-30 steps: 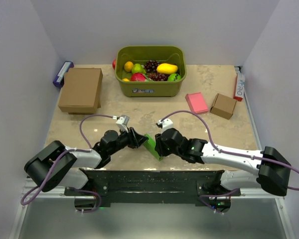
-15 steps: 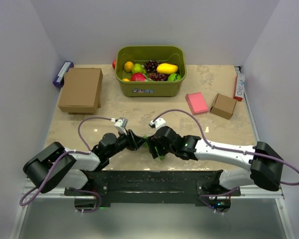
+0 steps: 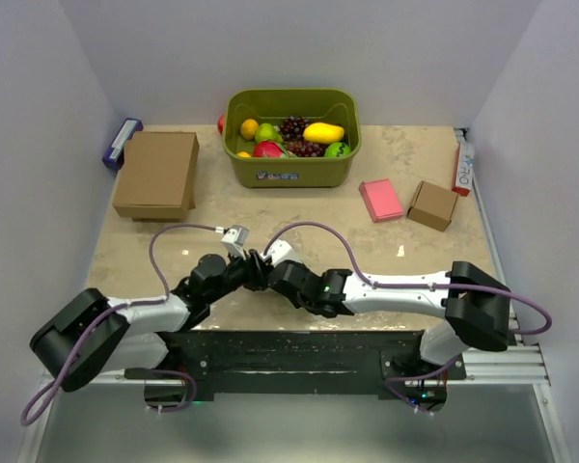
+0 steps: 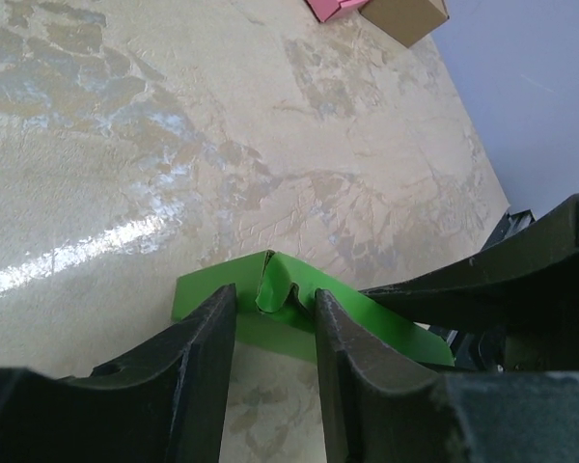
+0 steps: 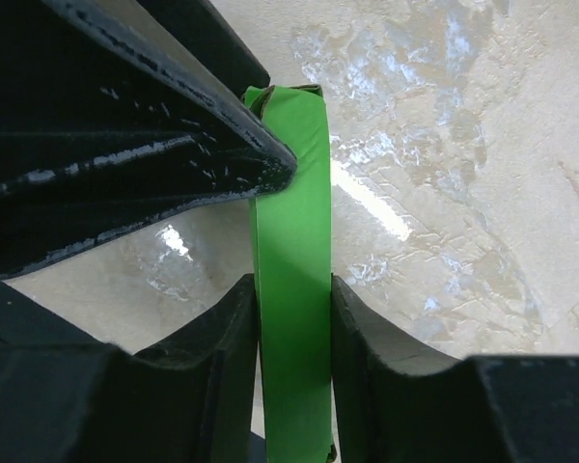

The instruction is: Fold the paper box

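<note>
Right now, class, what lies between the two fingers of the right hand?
The green paper box, held across its narrow side, fills the gap and touches both fingers; the right wrist view shows it.

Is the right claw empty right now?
No, the right wrist view shows the green paper box filling the gap between the fingers of the right claw.

Bright green, plain and unprinted, on the paper box (image 4: 275,285). Beige with mottled marble veining and pale glossy streaks on the table (image 3: 309,207). Olive green for the tub (image 3: 291,172) at twelve o'clock; yellow, red, green and dark purple among its fruit (image 3: 324,132). Brown on the cardboard box (image 3: 156,174) at ten o'clock, pink on the flat box (image 3: 380,200) at two o'clock.
</note>
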Robot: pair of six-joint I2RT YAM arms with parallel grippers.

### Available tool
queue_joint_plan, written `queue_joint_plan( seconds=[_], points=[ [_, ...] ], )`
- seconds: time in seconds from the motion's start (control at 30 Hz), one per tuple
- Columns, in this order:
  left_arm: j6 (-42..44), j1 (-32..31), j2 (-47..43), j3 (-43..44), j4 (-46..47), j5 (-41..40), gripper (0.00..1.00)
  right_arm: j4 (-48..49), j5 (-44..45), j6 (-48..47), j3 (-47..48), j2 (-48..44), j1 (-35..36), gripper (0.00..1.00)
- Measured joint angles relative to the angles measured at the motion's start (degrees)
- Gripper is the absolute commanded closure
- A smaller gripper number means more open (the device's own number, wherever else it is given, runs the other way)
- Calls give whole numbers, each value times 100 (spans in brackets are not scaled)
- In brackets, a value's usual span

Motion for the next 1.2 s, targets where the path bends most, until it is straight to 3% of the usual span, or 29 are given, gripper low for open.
queue_joint_plan(
  seconds=[0.17,0.3,0.53,0.67,0.97,1.07,1.1,1.2],
  points=[
    [210,219,-793,369,-1515,-63,22,-258,365,11,136,24,39,72],
    [323,553,-1488,588,-2597,-181,13,-474,664,15,372,24,-90,73],
    [660,1786,-2538,1294,-4247,-109,9,-850,1141,-155,719,79,-1021,73],
    [966,2415,-3012,1821,-5058,-61,9,-981,1698,-400,1198,551,-1484,73],
    [1777,2555,-3438,2712,-6065,-343,8,-951,3165,-1270,2166,2741,-2398,72],
    [1923,2555,-3523,2712,-6304,-487,7,-901,3600,-1530,2330,3220,-2601,55],
    [1978,2555,-3545,2712,-6384,-540,7,-866,3650,-1596,2350,3283,-2645,42],
    [2107,2555,-3593,2712,-6537,-693,7,-739,3735,-1764,2494,3477,-2793,18]
  ],
)
